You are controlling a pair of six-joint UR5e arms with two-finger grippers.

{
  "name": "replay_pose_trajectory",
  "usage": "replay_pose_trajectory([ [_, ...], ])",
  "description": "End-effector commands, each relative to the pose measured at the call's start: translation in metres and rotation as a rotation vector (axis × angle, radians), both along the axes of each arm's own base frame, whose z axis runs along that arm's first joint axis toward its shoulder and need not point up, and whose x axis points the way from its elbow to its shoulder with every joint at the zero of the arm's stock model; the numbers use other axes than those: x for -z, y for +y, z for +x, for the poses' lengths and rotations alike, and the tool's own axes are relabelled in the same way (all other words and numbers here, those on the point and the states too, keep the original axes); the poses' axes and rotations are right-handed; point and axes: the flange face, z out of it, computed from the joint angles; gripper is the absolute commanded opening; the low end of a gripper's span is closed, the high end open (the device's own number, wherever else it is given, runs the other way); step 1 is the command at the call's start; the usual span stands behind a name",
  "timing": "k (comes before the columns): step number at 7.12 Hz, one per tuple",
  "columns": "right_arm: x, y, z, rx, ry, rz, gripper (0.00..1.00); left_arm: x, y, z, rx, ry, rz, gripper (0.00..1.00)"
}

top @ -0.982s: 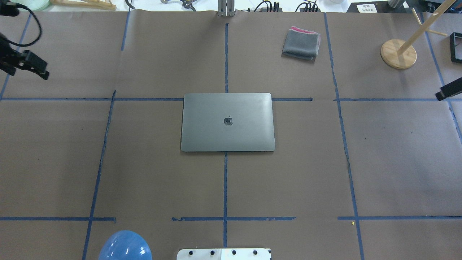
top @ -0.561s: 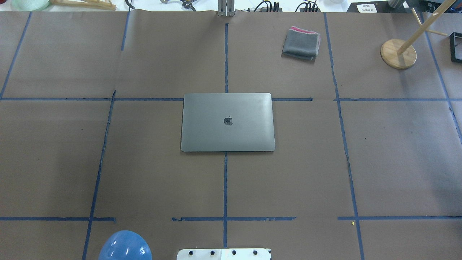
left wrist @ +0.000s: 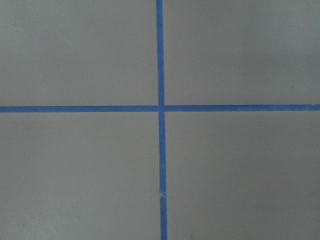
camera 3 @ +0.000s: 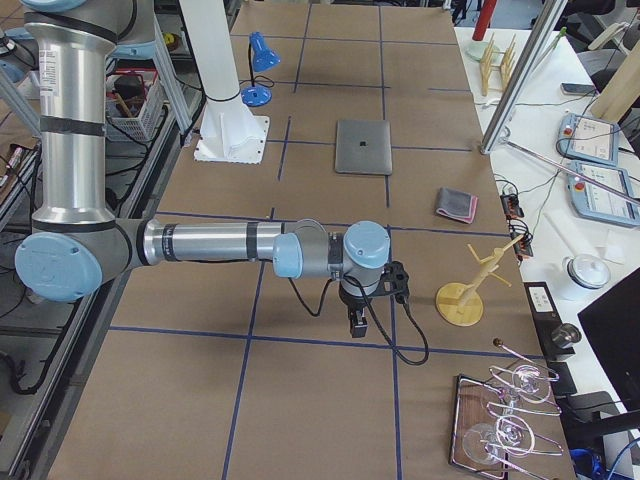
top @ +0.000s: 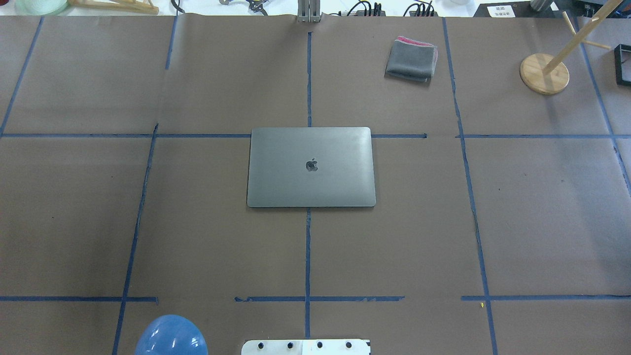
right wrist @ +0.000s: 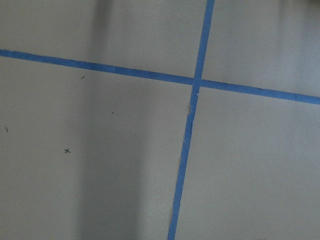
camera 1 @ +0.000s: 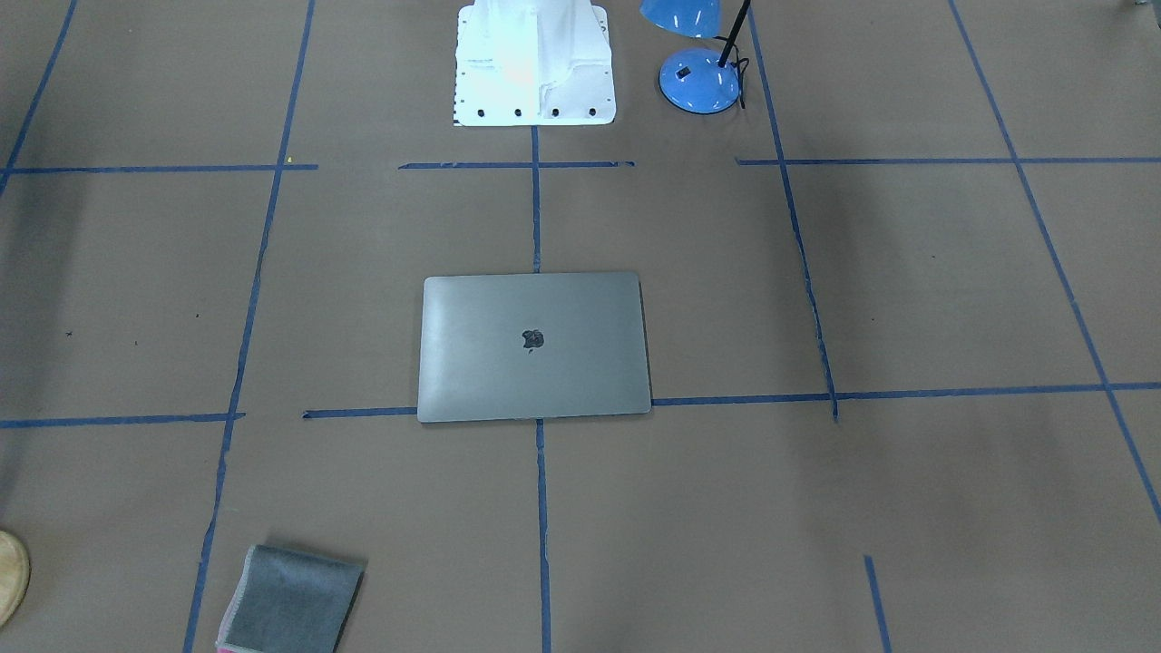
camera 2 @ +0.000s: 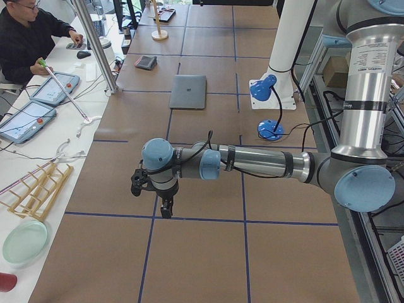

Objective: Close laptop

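Grey metal lid flat down, the laptop (top: 310, 167) lies in the middle of the table (top: 197, 236), seemingly done, so my left gripper (camera 2: 165, 211) and right gripper (camera 3: 358, 325) hang well away at either end, spread or pressed I cannot tell.

Cloth (top: 411, 60), lamp (top: 171, 336) well apart from laptop (top: 311, 167)
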Motion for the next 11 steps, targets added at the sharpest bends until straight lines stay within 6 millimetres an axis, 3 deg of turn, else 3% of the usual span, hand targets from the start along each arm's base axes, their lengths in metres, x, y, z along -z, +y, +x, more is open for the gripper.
replay_pose_trajectory([
  [1,-0.006,0.005,0.004,-0.013,-0.003,-0.023,1.00,-0.014,0.021,-0.018,-0.018,0.001,0.025,1.00],
  [5,-0.014,0.011,0.011,-0.033,-0.006,-0.048,1.00,-0.020,0.020,-0.017,-0.019,-0.001,0.012,1.00],
  [11,-0.009,0.015,0.030,-0.116,-0.063,-0.095,1.00,-0.018,0.017,-0.017,-0.017,-0.002,0.015,1.00],
])
